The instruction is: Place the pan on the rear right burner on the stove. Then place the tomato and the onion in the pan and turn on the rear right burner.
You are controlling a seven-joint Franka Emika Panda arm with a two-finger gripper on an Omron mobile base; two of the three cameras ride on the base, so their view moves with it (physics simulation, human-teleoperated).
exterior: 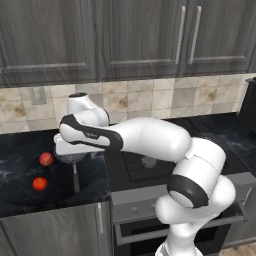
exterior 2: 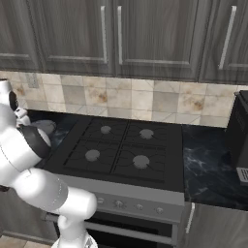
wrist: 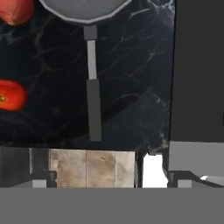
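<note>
The black four-burner gas stove with cast-iron grates and a silver steel front sits between two stretches of dark marbled stone counter. Its rear right burner, a round grey metal cap under black grate bars, carries nothing, like the other three.

Behind runs a beige tiled backsplash under dark grey wood cabinets. A tall black appliance stands on the counter to the stove's right.

The white arm bends across the stove's left edge and reaches over the left counter, covering most of the small round dark-grey metal frying pan. In the hand view the pan's shallow bowl lies empty as far as it shows, and its long thin straight handle stretches over the counter toward the front edge.

Left of the pan lie the dull pinkish-red onion and, nearer the front, the glossy orange-red tomato, apart from each other and from the pan.

The gripper hangs above the pan; its fingers are spread.
</note>
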